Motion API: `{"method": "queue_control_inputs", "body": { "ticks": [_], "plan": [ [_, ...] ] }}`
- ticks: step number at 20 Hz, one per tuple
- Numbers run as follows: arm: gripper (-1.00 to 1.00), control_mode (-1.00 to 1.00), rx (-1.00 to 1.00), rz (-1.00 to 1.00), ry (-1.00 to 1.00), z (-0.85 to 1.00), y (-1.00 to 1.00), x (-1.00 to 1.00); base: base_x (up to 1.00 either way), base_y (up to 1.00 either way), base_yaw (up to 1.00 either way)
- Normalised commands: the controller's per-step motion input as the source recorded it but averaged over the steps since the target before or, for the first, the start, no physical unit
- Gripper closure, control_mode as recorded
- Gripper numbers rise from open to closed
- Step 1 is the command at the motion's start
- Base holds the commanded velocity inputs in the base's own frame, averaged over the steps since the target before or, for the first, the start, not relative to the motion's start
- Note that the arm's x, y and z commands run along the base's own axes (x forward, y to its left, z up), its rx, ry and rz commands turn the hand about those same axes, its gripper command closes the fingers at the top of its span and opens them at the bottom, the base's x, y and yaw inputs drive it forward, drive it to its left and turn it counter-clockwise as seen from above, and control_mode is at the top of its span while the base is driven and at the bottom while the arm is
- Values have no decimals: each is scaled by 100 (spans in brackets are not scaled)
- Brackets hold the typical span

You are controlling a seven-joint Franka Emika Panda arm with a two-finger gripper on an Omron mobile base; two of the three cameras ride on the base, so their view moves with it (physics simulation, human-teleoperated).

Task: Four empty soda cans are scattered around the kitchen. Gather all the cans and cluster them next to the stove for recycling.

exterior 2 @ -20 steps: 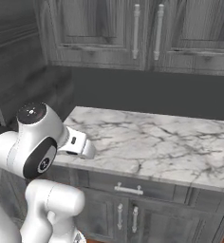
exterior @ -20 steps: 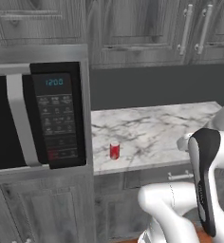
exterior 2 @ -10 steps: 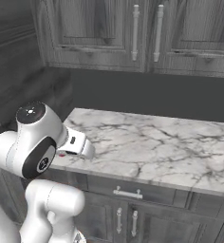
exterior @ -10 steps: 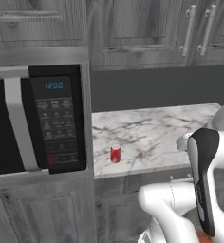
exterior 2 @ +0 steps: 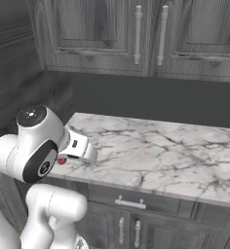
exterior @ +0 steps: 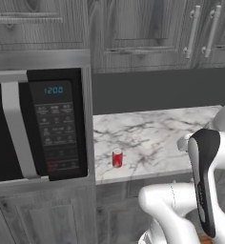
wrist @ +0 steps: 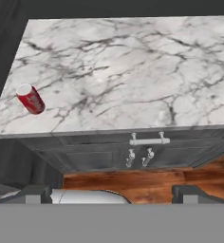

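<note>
One red soda can (exterior: 117, 158) with a silver top stands upright on the marble counter (exterior: 157, 133), near its front edge and just right of the microwave. In the hand view the can (wrist: 30, 98) is at the counter's left front corner, far up and left of my gripper (wrist: 111, 197). The gripper is open, its two dark fingertips (wrist: 35, 193) wide apart with nothing between them, hanging in front of the counter edge. From the right base view a sliver of the can (exterior 2: 62, 160) peeks out behind my arm. The other cans and the stove are out of view.
A black-fronted microwave (exterior: 38, 128) is built into the tall cabinet left of the counter. Upper cabinets (exterior 2: 146, 39) hang over the counter (exterior 2: 156, 151). Below the counter are a drawer with a handle (wrist: 149, 140) and cabinet doors. Wooden floor (wrist: 147, 180) lies beneath.
The whole picture has shifted slightly in both base views, so the base has moved. The red can stays in the same place on the counter.
</note>
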Motion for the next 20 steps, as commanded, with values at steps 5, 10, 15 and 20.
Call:
{"method": "queue_control_inputs", "body": {
  "ticks": [5, 10, 15, 20],
  "plan": [
    [-100, -100, -2, 5, 6, -4, 21, 34, 5, 2, 0],
    [-100, -100, -1, 30, 15, -1, 32, 46, 0, 0, 0],
    [-100, -100, -1, 26, 16, -4, 42, 39, 0, 0, 0],
    [-100, -100, -8, 16, 10, -28, 58, 26, 0, 0, 0]
  ]
}}
